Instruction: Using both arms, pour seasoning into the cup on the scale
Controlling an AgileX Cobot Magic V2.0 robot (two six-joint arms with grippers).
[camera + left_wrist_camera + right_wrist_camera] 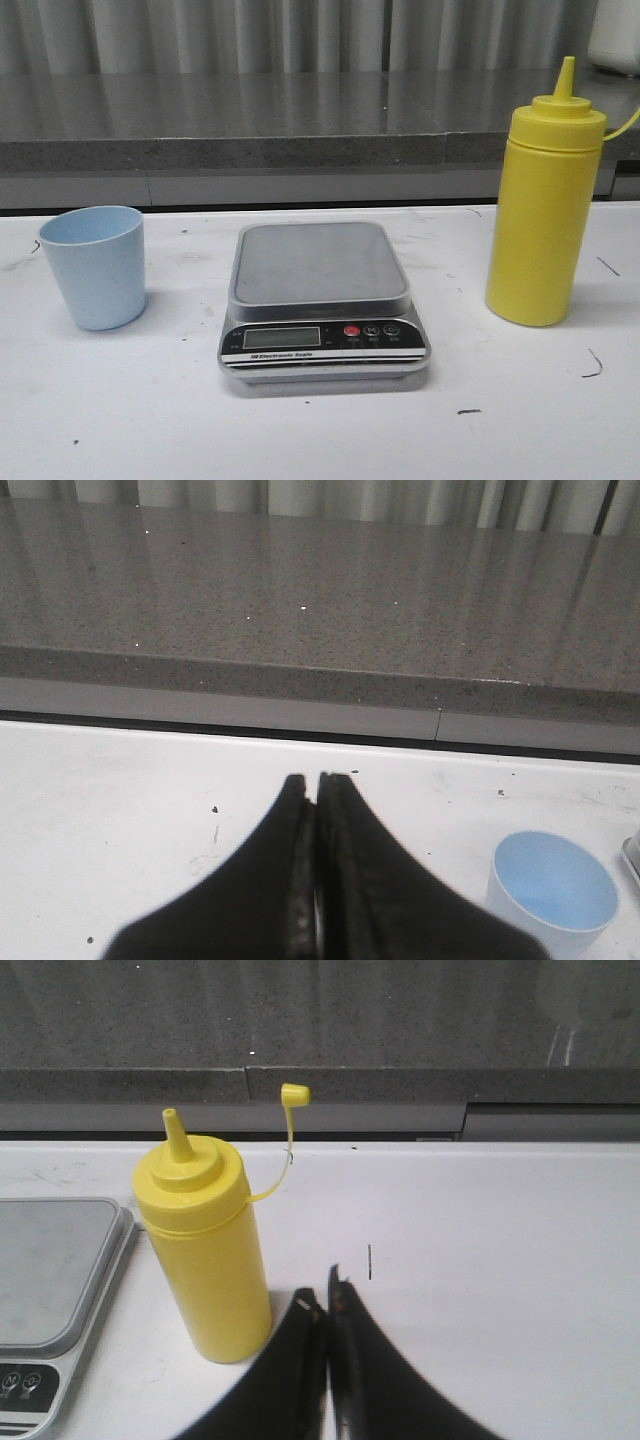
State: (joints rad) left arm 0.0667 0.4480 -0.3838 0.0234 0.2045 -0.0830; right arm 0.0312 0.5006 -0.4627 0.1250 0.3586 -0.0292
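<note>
The white counter (320,430) carries everything in a row, seemingly laid out so each arm takes its own item. The scale (322,300) sits centred, platform bare. The seasoning (545,210) stands upright to its right, nozzle cap off on its tether, ready for pouring; the cup (95,265) waits left. The left gripper (317,880) and right gripper (328,1360) are both closed, holding nothing.

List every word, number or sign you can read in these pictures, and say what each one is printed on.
"Electronic Scale": dark lettering on the light strip along the bottom of the front panel of the scale, under its display.
Display: blank, no digits.
Button markings: too small to read.
Yellow bottle and blue cup: no text visible.
</note>
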